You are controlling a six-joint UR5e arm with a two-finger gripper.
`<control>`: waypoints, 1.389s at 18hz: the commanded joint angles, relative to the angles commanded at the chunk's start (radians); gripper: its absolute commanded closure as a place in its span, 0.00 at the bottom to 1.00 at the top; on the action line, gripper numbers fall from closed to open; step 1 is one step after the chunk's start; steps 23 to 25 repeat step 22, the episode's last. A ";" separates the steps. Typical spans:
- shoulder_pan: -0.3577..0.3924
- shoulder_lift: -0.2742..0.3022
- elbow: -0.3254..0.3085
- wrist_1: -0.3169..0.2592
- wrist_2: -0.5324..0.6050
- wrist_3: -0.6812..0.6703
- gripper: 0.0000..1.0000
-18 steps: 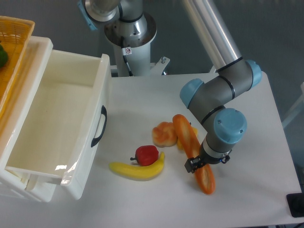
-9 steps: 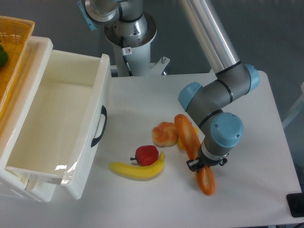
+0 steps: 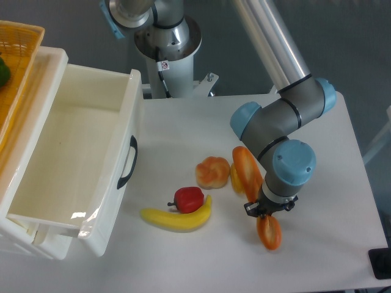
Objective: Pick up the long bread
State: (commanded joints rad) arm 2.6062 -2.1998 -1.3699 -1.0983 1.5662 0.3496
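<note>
The long bread (image 3: 249,174) is an orange-brown baguette, steeply tilted, its upper end near the arm's wrist and its lower end (image 3: 269,233) just above the table. My gripper (image 3: 264,209) is shut on its lower middle, under the blue wrist cap, and holds it clear of the table. The fingers are mostly hidden by the wrist and the bread.
A round golden bun (image 3: 212,171) lies left of the bread, a small yellow item (image 3: 236,179) between them. A red pepper (image 3: 189,198) and a yellow banana (image 3: 177,218) lie further left. A white open bin (image 3: 104,177) stands at the left, a yellow basket (image 3: 18,67) behind it.
The gripper has stayed at about the same height with the bread. The bread has come away from the bun and now stands steeper, its upper end shifted right.
</note>
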 joint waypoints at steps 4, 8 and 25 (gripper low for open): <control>0.023 0.015 0.023 -0.002 -0.005 0.032 1.00; 0.028 0.052 0.020 -0.005 0.002 0.268 1.00; 0.063 0.150 0.022 -0.118 0.014 0.676 0.97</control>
